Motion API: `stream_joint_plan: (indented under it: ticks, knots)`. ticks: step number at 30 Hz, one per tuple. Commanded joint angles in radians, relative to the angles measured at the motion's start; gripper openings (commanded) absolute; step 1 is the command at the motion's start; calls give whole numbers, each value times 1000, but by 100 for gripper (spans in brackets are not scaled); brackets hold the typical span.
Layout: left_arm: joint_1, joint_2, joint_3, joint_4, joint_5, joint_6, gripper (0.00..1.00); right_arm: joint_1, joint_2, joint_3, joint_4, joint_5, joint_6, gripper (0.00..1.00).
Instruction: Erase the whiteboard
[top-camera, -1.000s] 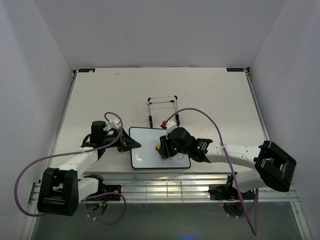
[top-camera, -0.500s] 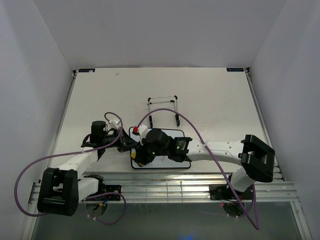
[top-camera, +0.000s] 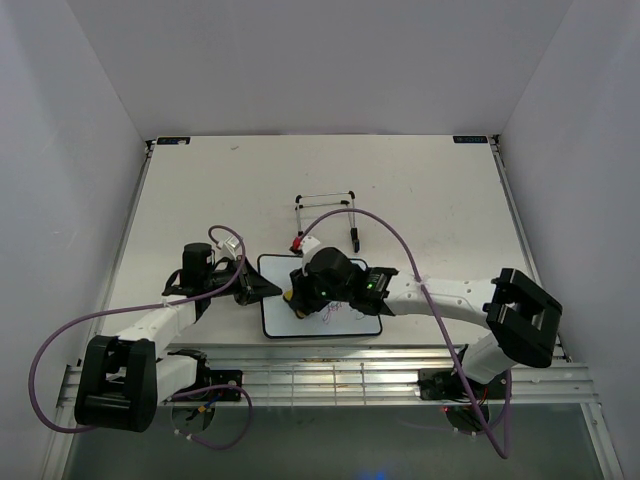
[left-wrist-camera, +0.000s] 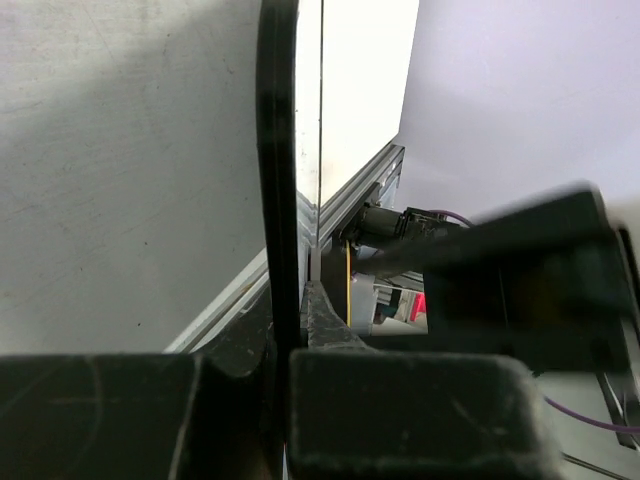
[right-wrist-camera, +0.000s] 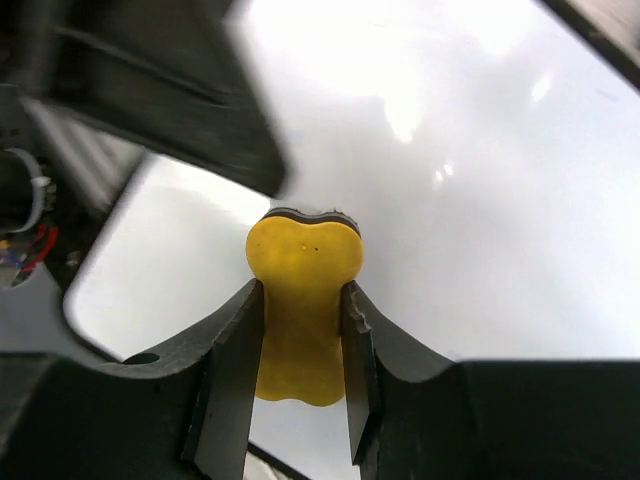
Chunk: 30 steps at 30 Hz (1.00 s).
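The whiteboard (top-camera: 282, 322) stands tilted near the table's front edge, black-framed, with faint red-purple marks left on its right half. My left gripper (top-camera: 264, 290) is shut on its left rim; in the left wrist view the black frame (left-wrist-camera: 277, 150) runs straight between the jaws (left-wrist-camera: 288, 305). My right gripper (top-camera: 297, 300) is shut on the yellow peanut-shaped eraser (right-wrist-camera: 302, 262), whose dark felt end presses on the white face (right-wrist-camera: 480, 200) in the board's left-middle part. The fingers (right-wrist-camera: 232, 360) clamp the eraser's narrow waist.
The black wire easel stand (top-camera: 325, 215) stands just behind the board. A purple cable (top-camera: 400, 235) arcs over the right arm. A metal rail (top-camera: 330, 380) runs along the table's near edge, and white walls close in on three sides.
The right gripper swept the eraser left across the board, then came back a little to the right and up. The left gripper has kept its hold on the rim.
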Motion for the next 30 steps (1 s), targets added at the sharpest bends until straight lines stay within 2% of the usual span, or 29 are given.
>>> stream_joint_plan:
  ticks: [1, 10, 15, 20, 23, 30]
  knots:
    - [-5, -32, 4, 45, 21, 20, 0, -56, -14, -108, -105, 62, 32, 30]
    - [-5, -52, 0, 42, 23, 16, 0, -203, -160, -346, -105, 59, 60, 30]
    - [-4, -56, -1, 42, 10, 16, 0, -241, -230, -400, -102, 38, 34, 30]
    - [-4, -56, -3, 42, 7, 15, 0, -241, -254, -408, -29, -28, 31, 30]
    - [-5, -56, -3, 40, 6, 15, 0, -211, -267, -415, 81, -134, 71, 29]
    - [-5, -55, -1, 39, 3, 16, 0, -41, -234, -356, 168, -44, 118, 29]
